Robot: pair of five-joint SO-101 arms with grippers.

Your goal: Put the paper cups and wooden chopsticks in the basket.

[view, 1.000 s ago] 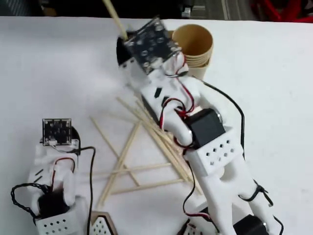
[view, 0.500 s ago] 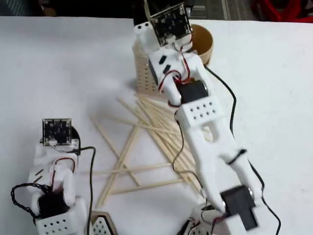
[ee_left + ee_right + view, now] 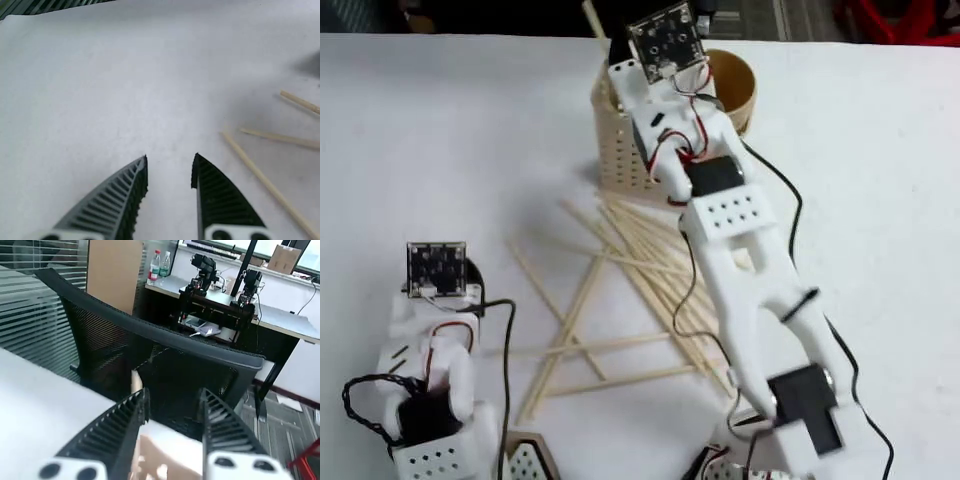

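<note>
Right gripper [image 3: 173,392] being held over cream perforated basket [image 3: 618,150] at table's [image 3: 440,130] far edge
Its jaws and the left gripper's [image 3: 170,162] are being held released.

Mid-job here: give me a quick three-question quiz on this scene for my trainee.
1. True or false: all the wooden chopsticks already lie in the basket.
2. Fill in: the left end effector is ___ (open or shut).
3. Which one is over the basket? A) the left end effector B) the right end effector

Key: 1 false; 2 open; 3 B.
</note>
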